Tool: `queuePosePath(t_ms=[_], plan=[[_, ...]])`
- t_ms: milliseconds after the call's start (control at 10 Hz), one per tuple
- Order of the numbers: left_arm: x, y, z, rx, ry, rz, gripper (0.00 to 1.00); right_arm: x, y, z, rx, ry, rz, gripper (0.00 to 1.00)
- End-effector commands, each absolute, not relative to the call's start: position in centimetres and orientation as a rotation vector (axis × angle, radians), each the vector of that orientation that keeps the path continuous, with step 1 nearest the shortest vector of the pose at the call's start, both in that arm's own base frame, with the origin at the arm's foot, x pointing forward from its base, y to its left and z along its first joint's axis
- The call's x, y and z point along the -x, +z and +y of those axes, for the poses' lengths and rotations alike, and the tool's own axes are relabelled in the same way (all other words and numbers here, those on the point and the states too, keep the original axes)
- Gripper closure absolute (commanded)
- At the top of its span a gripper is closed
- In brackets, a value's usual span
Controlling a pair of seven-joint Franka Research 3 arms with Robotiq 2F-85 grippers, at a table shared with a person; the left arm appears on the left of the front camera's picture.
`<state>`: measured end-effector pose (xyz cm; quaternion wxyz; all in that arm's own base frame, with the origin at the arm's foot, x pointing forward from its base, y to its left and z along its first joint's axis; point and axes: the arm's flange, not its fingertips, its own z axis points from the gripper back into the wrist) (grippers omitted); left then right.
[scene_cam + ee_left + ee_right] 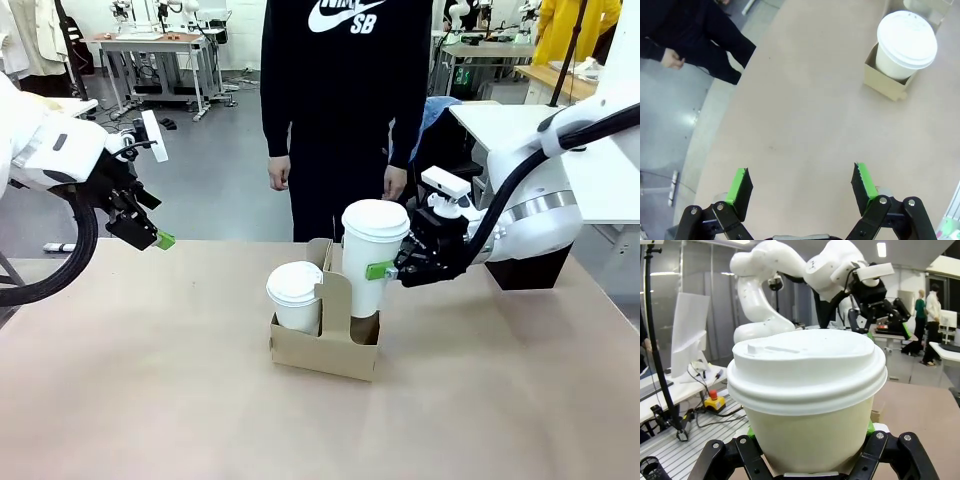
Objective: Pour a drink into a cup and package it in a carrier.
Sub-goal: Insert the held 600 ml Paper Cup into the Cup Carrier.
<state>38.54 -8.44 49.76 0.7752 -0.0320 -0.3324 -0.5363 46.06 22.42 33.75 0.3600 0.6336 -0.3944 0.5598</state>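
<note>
Cardboard in plain brown forms the small cup carrier (325, 340) at lower centre of the front view, a low open box with a tall central handle panel, standing on the tan table (150, 400). Its left slot holds a short white paper cup with a white plastic lid (295, 296). Just right of the handle panel, a taller white paper cup with a domed white lid (372, 255) hangs above the right slot, its base dipping behind the carrier's panel; whether it rests on the bottom cannot be told.

That tall cup is clamped by the right gripper (392, 270), which enters from the right of the frame with one green pad showing against the cup's side. In the right wrist view the same cup (807, 390) sits between the black fingers (747, 452), the lid taking up the middle of the frame.

At the left of the front view, the left gripper (150, 235) hangs above the table's far left edge with nothing in it. In the left wrist view its green-padded fingers (740, 187) stand wide apart over bare tabletop, with the short cup (905, 45) and a carrier corner (887, 82) at upper right.

Beyond the table stands a person in a black sweatshirt (345, 90), arms down, hands (279, 172) empty.
</note>
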Motion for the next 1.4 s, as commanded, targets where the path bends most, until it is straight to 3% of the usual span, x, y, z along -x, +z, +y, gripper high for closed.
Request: queuePosePath(t_ms=[0,500,1300], plan=[[-38.4,49.9,-8.6,0.067,-1.163,-0.721,0.00,-45.2,33.2,23.1,-1.671,1.481,-1.013,0.19],[-38.4,49.9,-8.6,0.067,-1.163,-0.721,0.00,-46.2,29.2,23.9,-1.709,1.466,-0.913,0.19],[-38.4,49.9,-8.6,0.067,-1.163,-0.721,0.00,-47.8,24.0,24.4,-1.651,1.577,-0.893,0.19]])
